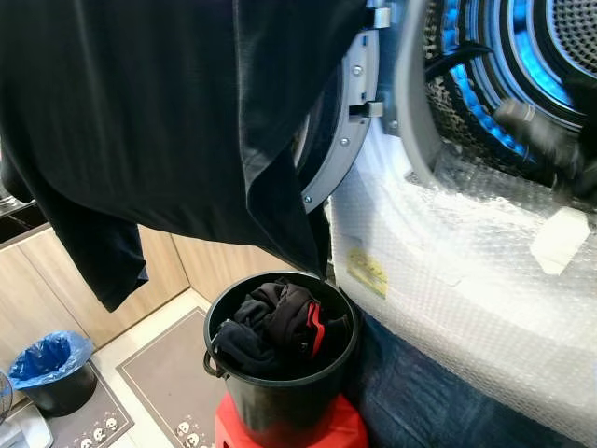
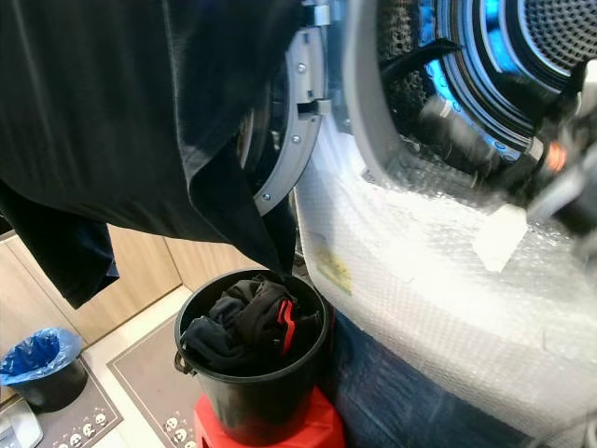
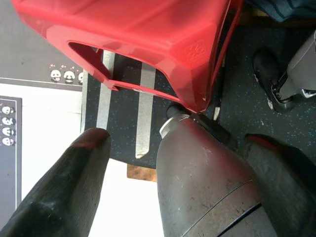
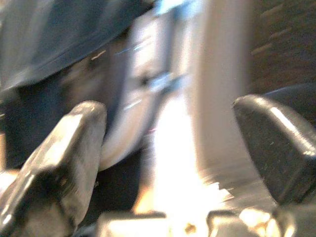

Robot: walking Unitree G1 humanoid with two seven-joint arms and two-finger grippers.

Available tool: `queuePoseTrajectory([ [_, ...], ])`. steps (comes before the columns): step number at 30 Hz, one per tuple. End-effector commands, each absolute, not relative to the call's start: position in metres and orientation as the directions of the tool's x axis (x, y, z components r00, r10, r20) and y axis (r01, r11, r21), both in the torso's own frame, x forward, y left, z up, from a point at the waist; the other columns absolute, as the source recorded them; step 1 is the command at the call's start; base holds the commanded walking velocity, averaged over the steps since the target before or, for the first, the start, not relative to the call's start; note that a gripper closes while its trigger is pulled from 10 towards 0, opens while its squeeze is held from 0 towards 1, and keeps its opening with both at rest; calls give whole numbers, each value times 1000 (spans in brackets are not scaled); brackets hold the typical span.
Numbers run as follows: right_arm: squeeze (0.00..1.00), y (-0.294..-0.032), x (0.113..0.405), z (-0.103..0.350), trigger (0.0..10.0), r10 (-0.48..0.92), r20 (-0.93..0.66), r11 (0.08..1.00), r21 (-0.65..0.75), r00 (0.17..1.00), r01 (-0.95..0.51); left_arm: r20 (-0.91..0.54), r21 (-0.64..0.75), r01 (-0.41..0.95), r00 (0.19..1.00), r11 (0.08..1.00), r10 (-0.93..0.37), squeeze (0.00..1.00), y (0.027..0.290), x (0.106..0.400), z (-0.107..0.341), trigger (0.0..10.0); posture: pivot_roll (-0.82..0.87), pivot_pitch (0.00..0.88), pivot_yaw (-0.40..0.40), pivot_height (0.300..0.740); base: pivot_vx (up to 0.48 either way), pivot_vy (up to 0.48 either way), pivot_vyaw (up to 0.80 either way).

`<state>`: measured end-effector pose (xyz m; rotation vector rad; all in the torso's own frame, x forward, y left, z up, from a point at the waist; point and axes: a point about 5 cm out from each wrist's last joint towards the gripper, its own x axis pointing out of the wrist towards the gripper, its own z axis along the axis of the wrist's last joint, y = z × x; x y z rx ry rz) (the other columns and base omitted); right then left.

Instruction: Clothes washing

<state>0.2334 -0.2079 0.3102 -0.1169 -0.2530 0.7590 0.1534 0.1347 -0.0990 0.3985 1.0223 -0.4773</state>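
I am looking down at a laundry corner. The floor [image 1: 154, 322] is pale, with a grey mat [image 1: 173, 378] that is showing little panda faces. Wooden cupboards [image 1: 37, 280] are standing along the wall on my left. A small bin with a blue bag [image 1: 48, 369] is sitting on the floor near them.

The washing machine [image 1: 448, 280] is on my right. Its front is wrapped in bubble wrap, its round door [image 1: 345, 112] is hanging open, and its drum [image 1: 522, 65] is glowing blue inside.

A big black shirt [image 1: 140, 112] is hanging across the top of my view, in front of the open door. Its lowest corner is pointing down at the black bucket [image 1: 280, 392]. The bucket is standing on a red stool [image 1: 345, 431], just beside the machine, and it is holding more dark clothes [image 1: 275, 327] with a bit of red.

My right pincer [image 2: 560, 168] is up at the mouth of the drum, well apart from the bucket. In its wrist view its two fingers [image 4: 74, 143] are spread wide, and the picture is blurry.

My left pincer [image 3: 173, 163] is hanging low beside the red stool, pointing at the floor. Its fingers [image 3: 74, 177] are spread and are gripping nothing.
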Motion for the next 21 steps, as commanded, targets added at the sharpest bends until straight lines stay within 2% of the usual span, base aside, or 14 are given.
queuePoseTrajectory([
  [1,0,-192,223,310,10000,774,176,633,-241,608,-735,-924,79,556,353,827,-149,0,149,133,-107,10000,-202,0,75,740,0,0,0],
  [4,0,-178,213,283,10000,850,56,523,-196,523,-829,-921,86,557,361,826,-147,0,149,135,-106,10000,-199,0,75,740,0,0,0],
  [5,0,-178,213,283,10000,850,56,523,-196,523,-829,-921,86,557,361,826,-147,0,149,135,-106,10000,-199,0,75,740,0,0,0],
  [6,0,-171,212,257,10000,868,-42,488,-110,494,-866,-908,112,553,395,826,-142,0,150,140,-104,10000,-194,0,73,740,0,0,0],
  [11,0,-171,209,227,10000,872,-135,472,-29,471,-881,-890,141,539,437,830,-132,0,150,146,-102,10000,-189,0,72,740,0,0,0],
  [16,0,-178,199,163,10000,849,-331,465,95,412,-880,-818,245,511,565,824,-108,0,154,163,-93,10000,-176,0,68,740,0,0,0],
  [21,0,-187,192,122,10000,799,-479,479,141,364,-866,-751,304,468,654,830,-93,0,156,172,-87,10000,-163,0,61,740,0,0,0],
])
